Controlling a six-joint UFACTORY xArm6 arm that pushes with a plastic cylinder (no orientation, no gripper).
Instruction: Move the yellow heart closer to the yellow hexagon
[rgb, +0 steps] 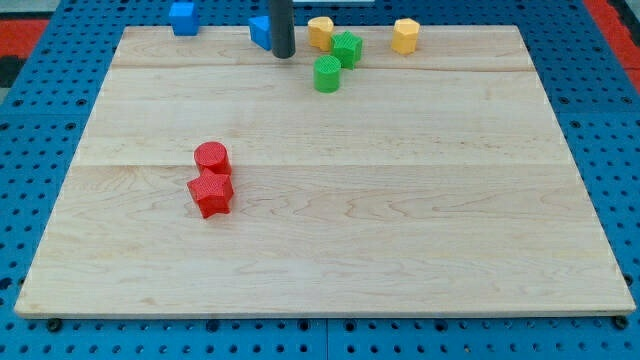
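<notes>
We are resting our tip (284, 54) at the far edge of the surface (400, 250), just left of the yellow heart (320, 32). There is no gripper. The yellow hexagon (405, 36) is sitting farther right. The green star (347, 48), touching the heart, may get shoved along.

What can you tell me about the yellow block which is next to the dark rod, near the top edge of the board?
The yellow heart is a small, chunky block with a matt, plastic-like surface. It stands flat on the wooden board near the view's top edge. The green star sits against its lower right side, seemingly touching. My tip is just to its left, with a narrow gap. The yellow hexagon lies apart, further to the view's right. The heart's lobes are hard to make out at this size.
</notes>
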